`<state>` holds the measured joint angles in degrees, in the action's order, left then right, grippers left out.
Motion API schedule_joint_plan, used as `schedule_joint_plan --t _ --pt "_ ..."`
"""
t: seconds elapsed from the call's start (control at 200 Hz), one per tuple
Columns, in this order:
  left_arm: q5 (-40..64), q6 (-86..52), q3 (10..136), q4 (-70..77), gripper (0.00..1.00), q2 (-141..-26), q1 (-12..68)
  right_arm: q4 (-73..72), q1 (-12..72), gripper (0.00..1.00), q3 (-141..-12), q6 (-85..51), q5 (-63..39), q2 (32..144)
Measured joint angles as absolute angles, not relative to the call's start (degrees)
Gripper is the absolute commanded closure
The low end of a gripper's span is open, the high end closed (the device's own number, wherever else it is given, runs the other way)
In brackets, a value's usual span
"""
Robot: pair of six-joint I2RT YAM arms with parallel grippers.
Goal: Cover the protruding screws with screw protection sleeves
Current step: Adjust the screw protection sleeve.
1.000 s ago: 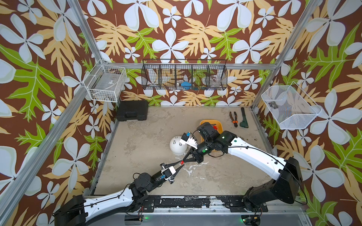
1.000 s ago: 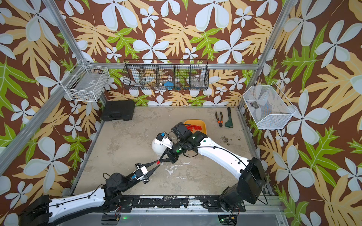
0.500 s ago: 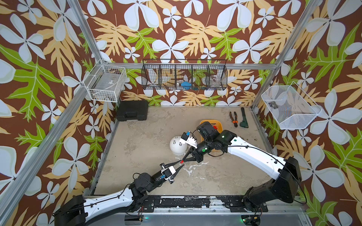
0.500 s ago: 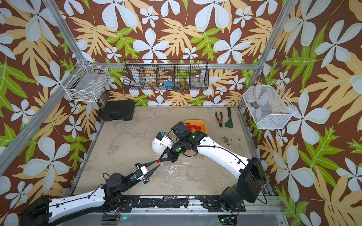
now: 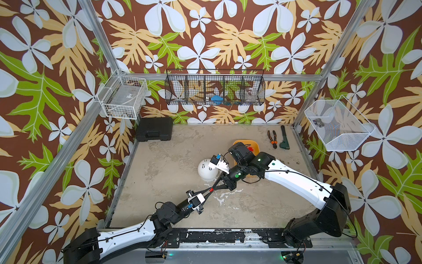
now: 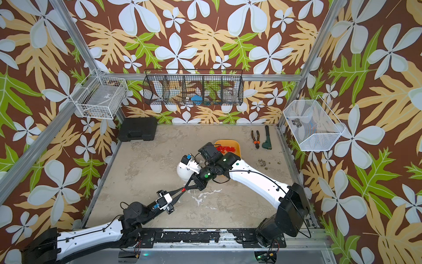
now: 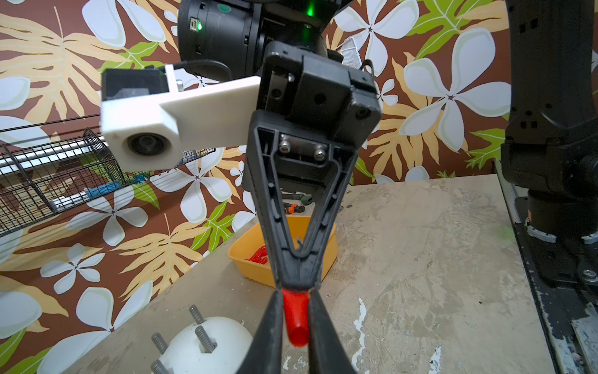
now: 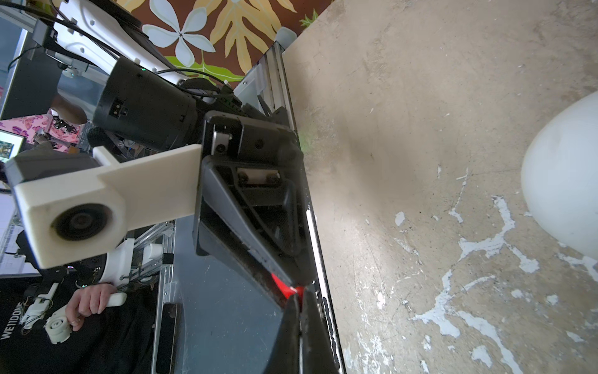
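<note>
Arms (image 5: 296,182) reach toward each other beside white dome (image 5: 204,171); left gripper (image 6: 180,191) closing on same red sleeve (image 7: 296,320) right gripper pinches.

The only legible text was "WE11DONE", in white letters on a black shirt (image 8: 32,349) worn by a person at the edge of the right wrist view. A label (image 5: 129,94) inside the white wire basket (image 5: 118,112) carried print too small to read.

both top views high overhead, facing down on the table (image 5: 164,164), wrist views close, sharing the red sleeve (image 7: 296,319)
</note>
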<state>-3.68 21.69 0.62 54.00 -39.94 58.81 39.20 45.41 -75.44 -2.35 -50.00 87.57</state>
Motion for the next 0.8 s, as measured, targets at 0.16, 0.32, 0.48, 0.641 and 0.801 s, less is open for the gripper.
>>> schedule_joint_plan --t 0.16,0.32,0.48,0.641,0.801 --pt "-4.14 21.69 0.6 53.3 0.89 -39.75 58.81 39.2 45.45 1.0 -75.44 -2.57 -49.63 87.7" --pt "-4.23 21.71 0.6 53.32 0.82 -40.03 58.81 39.2 45.45 1.0 -75.57 -2.81 -49.6 87.77" --pt "-4.05 22.11 0.64 53.95 0.88 -40.8 58.81 39.03 46.02 1.0 -75.66 -3.14 -50.65 87.77" --pt "-4.27 22.06 0.64 53.36 1.0 -41.01 58.81 39.48 46.02 1.0 -75.88 -3.42 -50.02 87.99" --pt "-4.27 22.09 0.64 52.71 1.0 -40.77 58.81 39.9 46.06 1.0 -76.03 -3.4 -49.56 88.18"
